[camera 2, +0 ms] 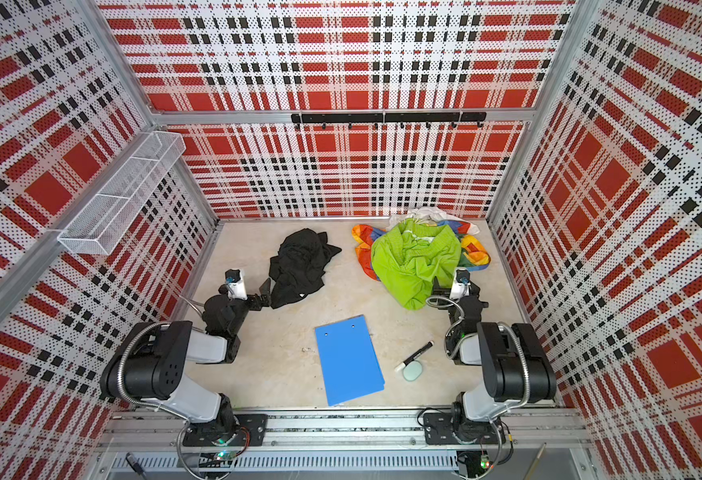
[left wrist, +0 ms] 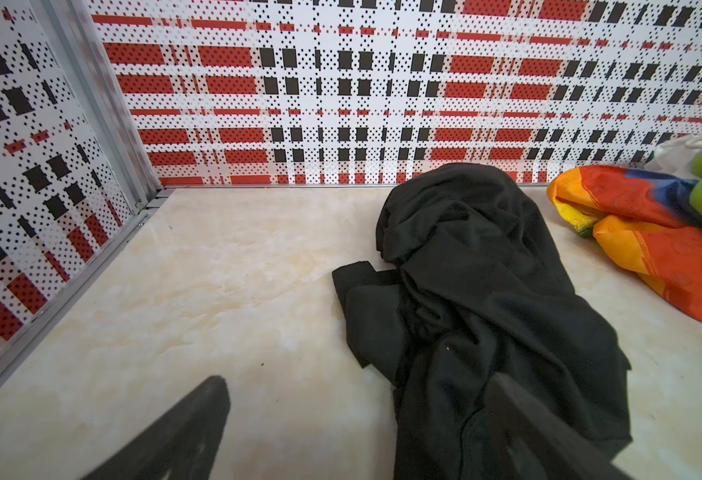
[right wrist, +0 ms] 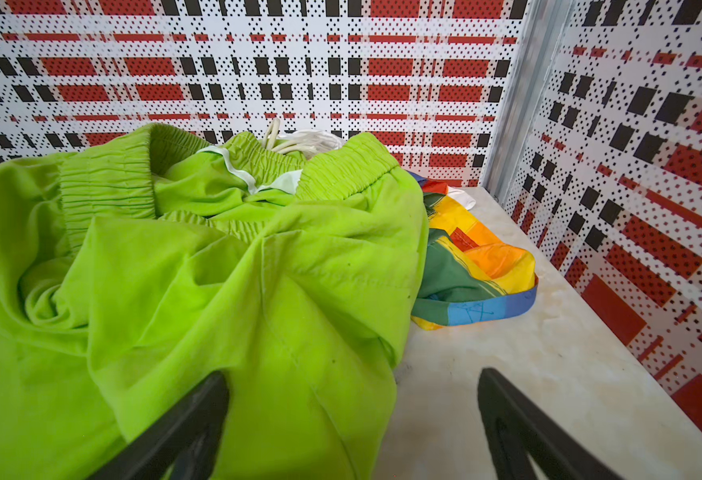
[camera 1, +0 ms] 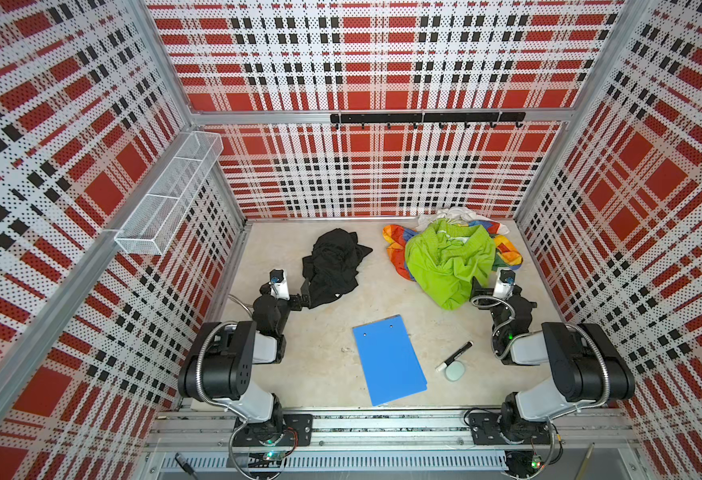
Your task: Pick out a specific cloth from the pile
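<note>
Left end effector (camera 1: 306, 296) spread empty just beside the crumpled black fabric cloth (camera 1: 334, 266), which lies on my pale desk (camera 1: 324, 365) apart from the green-and-rainbow garment pile (camera 1: 449, 257); I should lift away without snagging it

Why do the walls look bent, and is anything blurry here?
In both top views the wide lens makes the plaid walls lean outward; light is even, shadows faint. In the left wrist view the left hand is blurred up close, and the black cloth shows only faint folds. In the right wrist view the lime-green garment is sharp.
</note>
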You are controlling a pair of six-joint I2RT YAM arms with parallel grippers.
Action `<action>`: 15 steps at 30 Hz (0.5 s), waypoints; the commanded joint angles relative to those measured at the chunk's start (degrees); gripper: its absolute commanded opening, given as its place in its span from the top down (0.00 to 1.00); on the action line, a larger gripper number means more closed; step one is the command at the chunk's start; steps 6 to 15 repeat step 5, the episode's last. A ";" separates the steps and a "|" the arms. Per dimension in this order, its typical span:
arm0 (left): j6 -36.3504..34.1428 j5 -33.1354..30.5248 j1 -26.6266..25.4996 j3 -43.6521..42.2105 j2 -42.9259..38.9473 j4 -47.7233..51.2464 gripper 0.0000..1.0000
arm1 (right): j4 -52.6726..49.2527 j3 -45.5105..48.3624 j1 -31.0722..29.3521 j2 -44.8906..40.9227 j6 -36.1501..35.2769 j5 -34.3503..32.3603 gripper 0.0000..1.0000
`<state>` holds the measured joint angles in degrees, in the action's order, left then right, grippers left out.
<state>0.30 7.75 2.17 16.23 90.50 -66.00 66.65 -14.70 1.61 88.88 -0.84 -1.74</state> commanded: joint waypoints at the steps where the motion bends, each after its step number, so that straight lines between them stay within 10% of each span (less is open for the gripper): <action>1: -0.41 0.70 0.45 0.73 -0.21 -0.98 0.01 | 0.75 -1.63 -0.63 0.58 -0.28 -1.14 0.00; 15: -0.39 0.70 0.40 0.73 -0.29 -0.97 0.01 | 1.59 -1.02 -0.75 0.28 -0.48 -1.24 0.00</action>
